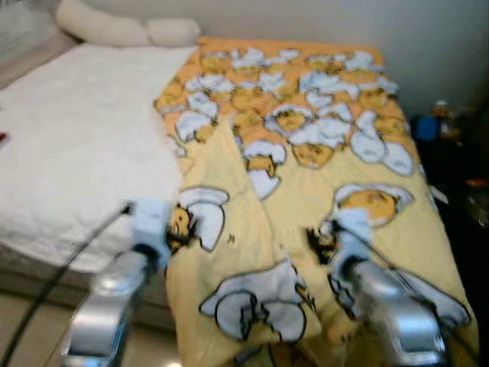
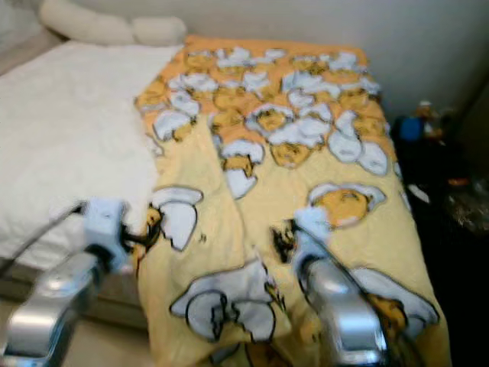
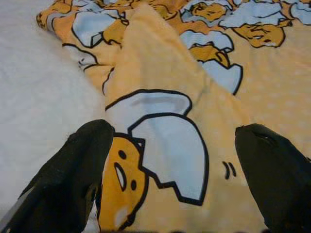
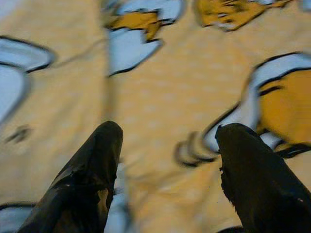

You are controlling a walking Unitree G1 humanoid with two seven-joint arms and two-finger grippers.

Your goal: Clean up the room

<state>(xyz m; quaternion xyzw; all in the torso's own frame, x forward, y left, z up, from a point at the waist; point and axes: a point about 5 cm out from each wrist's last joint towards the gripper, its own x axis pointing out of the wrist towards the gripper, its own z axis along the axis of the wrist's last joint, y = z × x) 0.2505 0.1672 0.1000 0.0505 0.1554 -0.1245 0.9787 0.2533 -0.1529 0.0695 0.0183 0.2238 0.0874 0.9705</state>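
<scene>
You face a bed (image 1: 76, 145) against a pale wall (image 1: 428, 38); pillows (image 1: 122, 29) lie at its head, dark clutter (image 1: 458, 153) beside it.

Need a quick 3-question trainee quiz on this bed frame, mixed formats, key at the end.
1. True or false: the yellow blanket covers the whole mattress.
2. Multiple choice: the left tool is (A) shut on the blanket, (B) open over the blanket's edge, (C) resting on the pillows.
3. Fill in: the right tool is open above the ____.

Key:
1. False; the white mattress is bare on the robot's left.
2. B
3. blanket
</scene>
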